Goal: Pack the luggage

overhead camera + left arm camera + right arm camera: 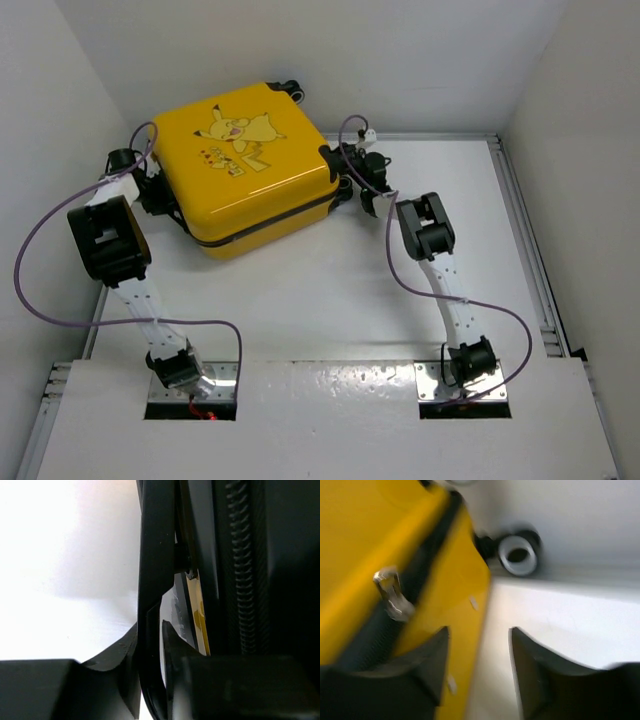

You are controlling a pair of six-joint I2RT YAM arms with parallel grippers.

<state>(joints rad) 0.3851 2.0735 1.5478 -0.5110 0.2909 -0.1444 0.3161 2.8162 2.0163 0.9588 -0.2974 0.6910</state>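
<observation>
A: Blocked at far left?
B: Blocked by the luggage, set on the surface in the corner between left wall and back wall.
A: Passable along either flank?
B: Taken up on both: left pincer tight against the left side, right pincer just beside the right corner.
A: Room inside the pincers?
B: None in the left: fingers closed in on the black carry handle of the luggage. Bare surface between the right fingers, standing apart; zip pull and wheel beside and ahead.
A: Elsewhere?
B: Passable across the near and right parts, up to the rail along the right wall.
</observation>
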